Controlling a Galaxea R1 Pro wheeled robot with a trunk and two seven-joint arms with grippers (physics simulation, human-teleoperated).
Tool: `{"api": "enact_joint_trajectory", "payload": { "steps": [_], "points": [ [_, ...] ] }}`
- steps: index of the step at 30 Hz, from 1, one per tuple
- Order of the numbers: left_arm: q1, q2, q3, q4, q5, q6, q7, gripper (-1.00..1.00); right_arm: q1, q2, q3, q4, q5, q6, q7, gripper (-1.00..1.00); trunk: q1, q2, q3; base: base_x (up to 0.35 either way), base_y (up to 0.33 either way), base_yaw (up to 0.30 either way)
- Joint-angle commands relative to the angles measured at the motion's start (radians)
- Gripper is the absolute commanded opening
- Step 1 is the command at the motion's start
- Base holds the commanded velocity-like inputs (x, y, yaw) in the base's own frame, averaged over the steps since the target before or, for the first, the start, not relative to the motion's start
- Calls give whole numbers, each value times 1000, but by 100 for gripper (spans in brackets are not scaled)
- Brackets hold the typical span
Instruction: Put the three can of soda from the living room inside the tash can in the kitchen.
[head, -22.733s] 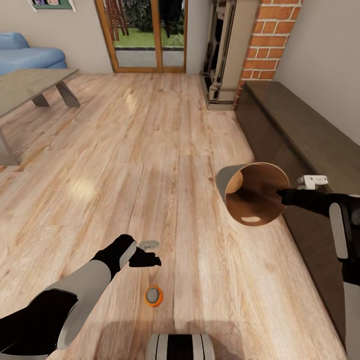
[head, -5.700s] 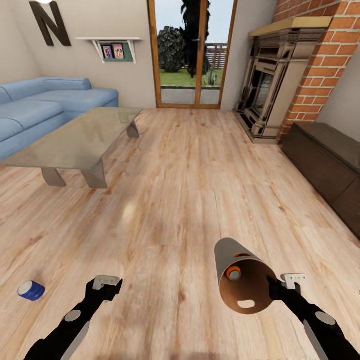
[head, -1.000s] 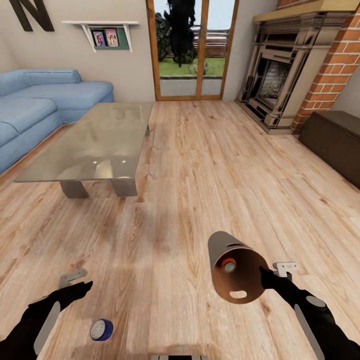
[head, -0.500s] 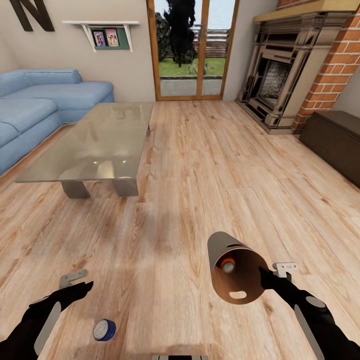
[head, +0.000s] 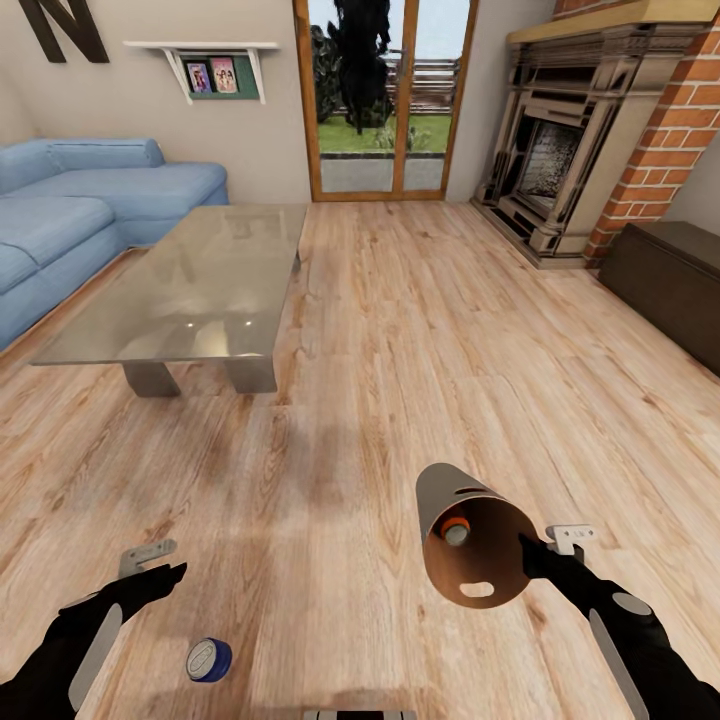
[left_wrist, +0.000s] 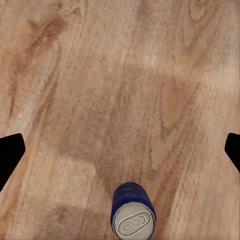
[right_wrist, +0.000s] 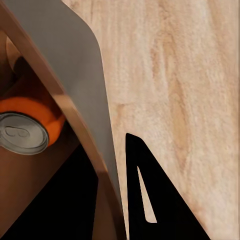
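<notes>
My right gripper (head: 550, 548) is shut on the rim of the tan wooden tash can (head: 470, 545), holding it tilted above the floor with its mouth toward me. An orange can of soda (head: 455, 528) lies inside it. The right wrist view shows the same orange can (right_wrist: 27, 127) behind the bin wall (right_wrist: 75, 95), with my right gripper (right_wrist: 112, 200) clamped across the rim. A dark blue can of soda (head: 208, 660) stands on the floor just right of my open left gripper (head: 155, 565). The left wrist view shows this blue can (left_wrist: 132, 215) below the spread fingertips (left_wrist: 10, 155).
This is the living room. A glass-topped low table (head: 190, 290) stands ahead on the left, with a blue sofa (head: 70, 210) behind it. A brick fireplace (head: 560, 170) and a dark low cabinet (head: 670, 290) line the right side. Glass doors (head: 385, 100) are at the back.
Over the last second nothing has visibly moved. Compared with 5.7 s ago, the view has shifted and the blue can lies closer, beside my left gripper.
</notes>
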Motion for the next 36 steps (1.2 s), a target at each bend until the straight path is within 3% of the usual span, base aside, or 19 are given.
{"api": "enact_joint_trajectory", "payload": {
  "steps": [1, 11, 15, 17, 19, 20, 23, 26, 28, 32, 35, 36],
  "points": [
    [0, 0, 0, 0, 0, 0, 0, 100, 0, 0, 0, -2, -9, 1, 4, -100, 0, 0, 0, 0, 0, 0],
    [0, 1, 0, 1, -1, 1, 0, 100, 0, 1, 9, -108, -9, 26, -4, -100, 0, 0, 0, 0, 0, 0],
    [-1, 1, -1, 10, 0, 12, -1, 100, -1, 0, 10, -195, -9, 126, -6, -100, 0, 0, 0, 0, 0, 0],
    [-3, 0, -1, 90, 0, 16, -1, 100, -7, -1, 10, -261, -9, 237, -6, -100, 0, 0, 0, 0, 0, 0],
    [-7, 0, 0, 150, 0, 18, -1, 100, -12, -2, 10, -298, -8, 289, -6, -100, 0, 0, 0, 0, 0, 0],
    [-22, 0, -1, 232, 0, 18, 0, 100, -32, -2, 10, -341, -5, 355, -7, -100, 0, 0, 0, 0, 0, 0],
    [-68, -1, -3, 325, -1, 18, 3, 100, -97, -3, 11, -373, -2, 442, -7, -100, 0, 0, -3, 0, 0, 0],
    [-102, -2, -24, 383, -1, 18, 7, 100, -161, -8, 12, -383, 1, 524, -7, -100, 0, 0, -6, 0, 0, 0],
    [-145, -3, -53, 401, 3, 17, 10, 100, -239, -8, 16, -387, 15, 614, -9, -100, 0, 0, -9, 0, 0, 0],
    [-205, -9, -63, 408, 2, 18, 11, 100, -272, -3, 41, -388, 82, 651, -12, -100, 0, 0, -16, 0, 0, 0],
    [-239, -30, -94, 413, 0, 17, 14, 100, -295, -1, 54, -388, 125, 662, -13, -100, 0, 0, -20, 0, 0, 0],
    [-248, -44, -124, 415, 0, 17, 16, 100, -305, 0, 57, -387, 136, 665, -13, -100, 0, 0, -22, 0, 0, 0]
  ]
}}
